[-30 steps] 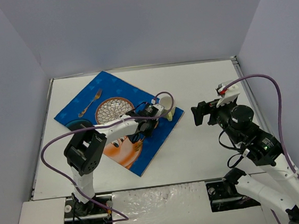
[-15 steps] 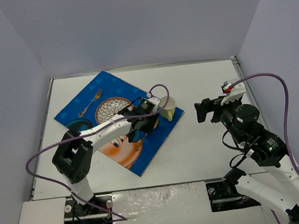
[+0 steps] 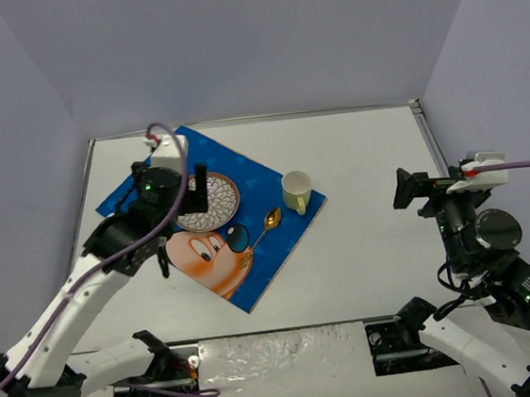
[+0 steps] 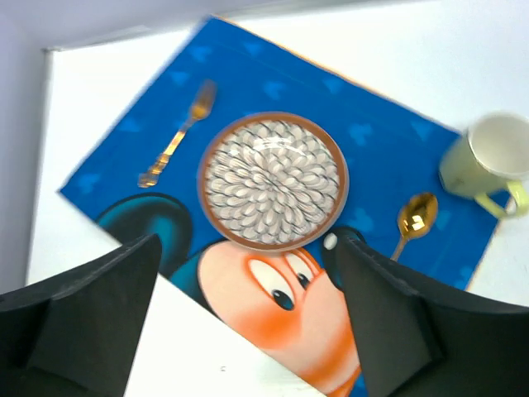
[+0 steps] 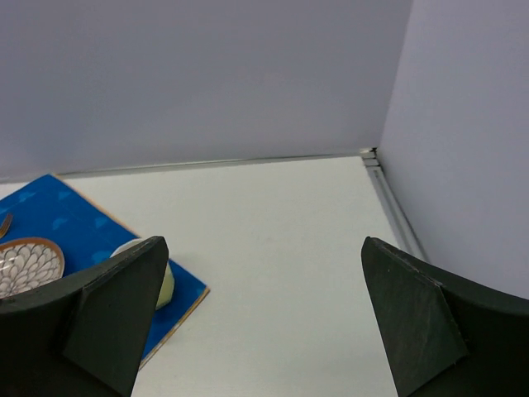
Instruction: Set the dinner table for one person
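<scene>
Left gripper (image 4: 246, 248): jaws spread wide, nothing between them; raised above the placemat (image 3: 247, 167).
Right gripper (image 5: 263, 248): jaws spread wide, holding nothing; raised over the right side of the dinner table (image 3: 364, 150).
Dinner table: white, rectangular, flat beneath everything; long axis left to right in the top view, long edges at the far wall and the arm bases.
Placemat: blue, on the left half, turned cornerwise, one corner toward the far edge.
On it: plate (image 4: 273, 182) at centre; fork (image 4: 178, 136) toward the left corner; spoon (image 3: 269, 222) right of the plate; cup (image 3: 296, 191) upright at the right corner.
</scene>
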You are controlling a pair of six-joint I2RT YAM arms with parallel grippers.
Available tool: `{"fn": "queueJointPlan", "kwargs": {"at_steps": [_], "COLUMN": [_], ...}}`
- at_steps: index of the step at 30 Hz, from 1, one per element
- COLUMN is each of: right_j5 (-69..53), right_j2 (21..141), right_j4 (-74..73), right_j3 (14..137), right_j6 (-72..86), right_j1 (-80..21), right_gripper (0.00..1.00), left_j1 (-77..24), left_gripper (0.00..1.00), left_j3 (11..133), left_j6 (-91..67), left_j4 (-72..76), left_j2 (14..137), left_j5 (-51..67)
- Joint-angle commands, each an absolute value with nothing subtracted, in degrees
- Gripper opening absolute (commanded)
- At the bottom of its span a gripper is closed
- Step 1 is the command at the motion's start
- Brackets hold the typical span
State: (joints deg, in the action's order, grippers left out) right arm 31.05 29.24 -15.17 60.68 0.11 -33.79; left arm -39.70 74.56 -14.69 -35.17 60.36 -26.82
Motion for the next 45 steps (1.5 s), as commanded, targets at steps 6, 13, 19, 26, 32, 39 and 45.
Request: {"fn": "queueJointPlan", "kwargs": {"at_steps": [6, 13, 19, 26, 32, 39, 45], "right_j5": [39.3, 41.1, 42.6, 42.3, 41.8, 40.2, 39.6], "right_j2": [25.0, 24.1, 24.9, 25.4, 26.1, 27.2, 28.0], "right_j4": [-12.2, -12.2, -11.4, -10.3, -9.5, -8.6, -7.6], "right_j3": [58.5, 55.3, 54.4, 53.9, 53.7, 53.3, 53.2], "right_j6": [-3.9, -1.7, 1.0, 1.6, 2.1, 2.9, 2.7], "right_j1": [-34.1, -34.2, -34.3, -34.3, -34.3, -34.3, -34.3], "right_gripper": [1.0, 1.0, 1.0, 1.0, 1.0, 1.0, 1.0], "left_j1": [-37.9, -37.9, -37.9, -38.0, -38.0, -38.0, -38.0], "left_gripper": [0.97, 0.97, 0.97, 0.97, 0.97, 0.97, 0.97], "left_j3": [69.5, 65.1, 61.1, 57.8, 56.7, 57.0, 56.9], "left_j6": [-18.8, -20.9, -23.4, -24.8, -24.6, -25.0, -26.0], "left_j4": [-51.7, -56.9, -57.4, -56.3, -55.6, -55.6, -56.2], "left_j2": [40.1, 28.8, 23.1, 21.4, 21.7, 21.6, 21.4], "left_j5": [-45.2, -50.7, -53.4, -54.8, -54.5, -54.6, -54.0]}}
